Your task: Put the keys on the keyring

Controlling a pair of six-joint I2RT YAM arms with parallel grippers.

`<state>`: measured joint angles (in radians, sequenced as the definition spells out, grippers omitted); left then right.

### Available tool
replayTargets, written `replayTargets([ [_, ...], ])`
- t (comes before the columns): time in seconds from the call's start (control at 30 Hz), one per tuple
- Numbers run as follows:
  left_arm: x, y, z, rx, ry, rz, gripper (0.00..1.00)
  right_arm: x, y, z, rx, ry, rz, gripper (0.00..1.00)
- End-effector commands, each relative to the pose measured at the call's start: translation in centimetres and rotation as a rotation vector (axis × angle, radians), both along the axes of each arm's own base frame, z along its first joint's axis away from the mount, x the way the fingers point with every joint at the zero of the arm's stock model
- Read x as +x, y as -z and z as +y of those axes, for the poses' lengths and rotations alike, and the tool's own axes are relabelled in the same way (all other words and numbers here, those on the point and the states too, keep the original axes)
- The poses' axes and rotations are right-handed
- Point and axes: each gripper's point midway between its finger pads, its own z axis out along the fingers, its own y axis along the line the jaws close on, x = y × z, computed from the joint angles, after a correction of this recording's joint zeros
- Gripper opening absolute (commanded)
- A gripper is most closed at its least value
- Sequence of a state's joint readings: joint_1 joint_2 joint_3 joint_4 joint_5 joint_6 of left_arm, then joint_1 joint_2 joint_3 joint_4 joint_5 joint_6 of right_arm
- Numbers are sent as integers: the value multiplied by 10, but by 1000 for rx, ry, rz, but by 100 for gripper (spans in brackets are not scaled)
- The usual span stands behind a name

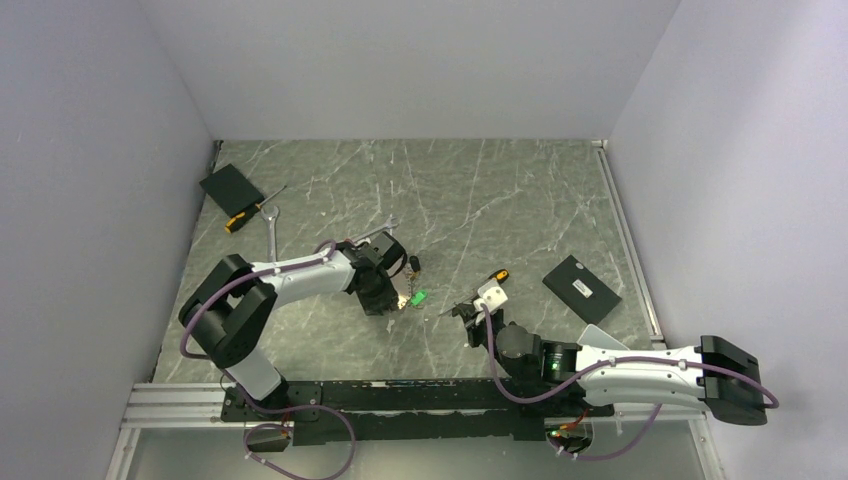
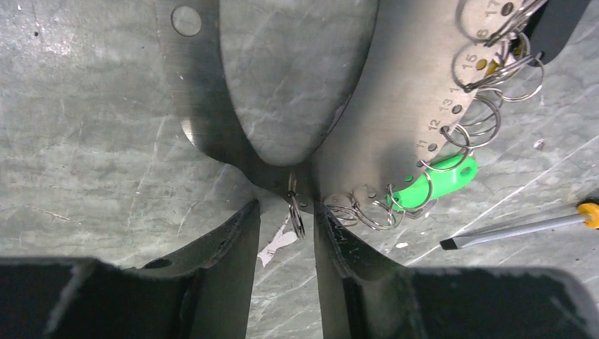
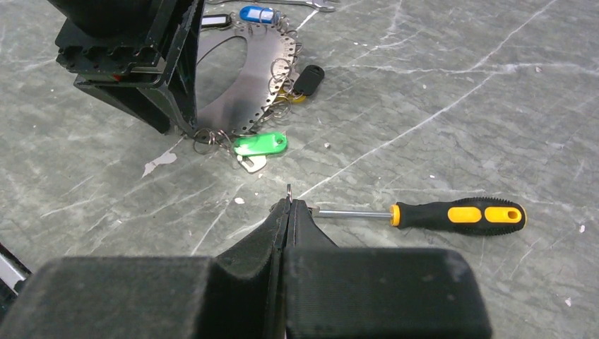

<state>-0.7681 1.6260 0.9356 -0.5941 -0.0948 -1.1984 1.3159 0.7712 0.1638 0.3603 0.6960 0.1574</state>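
Note:
The keyring (image 2: 395,106) is a flat silver oval hoop with numbered holes and several small split rings, lying on the table. A green key (image 2: 438,180) hangs on its near edge. In the right wrist view the keyring (image 3: 247,106) also carries a blue key (image 3: 256,13) and a black key (image 3: 309,79). My left gripper (image 2: 286,212) is open at the hoop's near end, with one small split ring (image 2: 297,215) standing between its fingers. My right gripper (image 3: 288,205) is shut on a thin metal ring (image 3: 289,189); anything hanging from that ring is hidden.
An orange-and-black screwdriver (image 3: 459,214) lies just behind my right fingertips. A second screwdriver (image 1: 240,218) and a wrench (image 1: 272,230) lie at the back left. Black boxes sit at the back left (image 1: 231,187) and at the right (image 1: 582,289). A white paper scrap (image 3: 159,162) lies by the hoop.

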Motion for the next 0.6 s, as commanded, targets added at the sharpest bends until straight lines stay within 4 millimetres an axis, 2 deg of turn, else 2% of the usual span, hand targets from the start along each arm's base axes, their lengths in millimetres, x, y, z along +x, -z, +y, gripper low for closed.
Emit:
replayTargets([
  [0.0,14,-5,-7,-25,-28,-69,38,2,-20,7,71,-6,-17,0],
  [0.27,15,-9,-7,0,-11,-77,36,1,-21,8,79,-11,-16,0],
  [0.57,11,-24,-6,39,18,-106,32,1,-19,9,69,-14,-12,0],
])
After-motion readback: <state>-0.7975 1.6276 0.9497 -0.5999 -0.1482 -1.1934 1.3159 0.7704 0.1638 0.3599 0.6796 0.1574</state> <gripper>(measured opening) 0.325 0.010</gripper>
